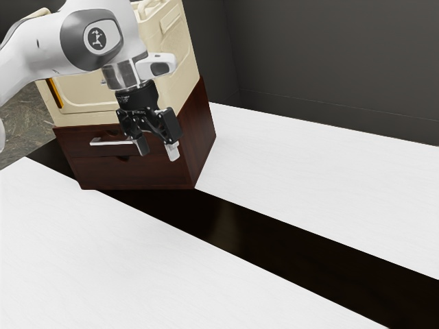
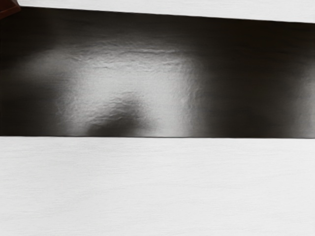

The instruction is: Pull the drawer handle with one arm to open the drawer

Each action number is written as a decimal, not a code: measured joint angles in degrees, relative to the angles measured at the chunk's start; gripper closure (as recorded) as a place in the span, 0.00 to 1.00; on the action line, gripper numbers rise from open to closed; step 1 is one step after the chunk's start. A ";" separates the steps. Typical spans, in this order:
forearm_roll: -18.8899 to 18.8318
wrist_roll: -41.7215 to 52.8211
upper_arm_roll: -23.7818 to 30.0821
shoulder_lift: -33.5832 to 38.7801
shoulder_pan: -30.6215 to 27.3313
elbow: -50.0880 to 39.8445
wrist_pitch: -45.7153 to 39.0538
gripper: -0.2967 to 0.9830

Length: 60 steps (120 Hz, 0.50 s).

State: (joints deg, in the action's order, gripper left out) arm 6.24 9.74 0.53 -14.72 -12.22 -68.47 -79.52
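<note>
from the exterior view's left, the white robot arm [image 1: 41, 41] comes in at the top, above a mottled floor [image 1: 20, 113]. next there is a dark brown cabinet [image 1: 199, 130], and on its top stands a cream-coloured box [image 1: 82, 92] with an orange strip [image 1: 54, 94]. the silver handle [image 1: 104, 143] is on the upper drawer [image 1: 77, 137], whose front looks level with the cabinet, so it seems closed. just to the exterior view's right of the handle is the gripper [image 1: 158, 150], pointing down, with its two fingers apart, so it is open. if it touches the handle, i cannot tell. farther right, a black band [image 1: 226, 226] crosses the white table [image 1: 322, 171]. in the wrist view, this band carries pale reflections.
</note>
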 joint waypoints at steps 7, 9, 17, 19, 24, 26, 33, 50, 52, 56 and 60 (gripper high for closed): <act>0.00 0.03 0.00 0.00 0.00 0.02 0.00 0.23; 0.00 0.04 0.00 0.00 0.00 0.02 -0.01 0.23; 0.00 0.07 0.00 0.00 0.00 0.00 -0.01 0.23; 0.00 0.08 0.00 0.00 0.00 0.00 -0.01 0.23; 0.00 0.09 0.00 -0.02 0.00 -0.01 -0.01 0.23; -0.02 0.09 0.02 -0.03 0.00 0.01 -0.01 0.23; -0.04 0.06 0.05 0.48 0.06 0.51 0.13 0.23; -0.63 0.06 -0.70 6.72 0.21 5.70 2.37 0.23; -0.73 0.09 -1.07 7.07 0.17 5.86 2.67 0.23; -0.89 0.17 -1.69 7.50 -0.07 6.06 3.18 0.23; -1.16 0.28 -2.05 7.70 -0.39 6.11 3.59 0.23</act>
State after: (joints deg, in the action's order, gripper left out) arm 5.08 10.02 -1.53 -7.02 -12.61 -62.35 -75.92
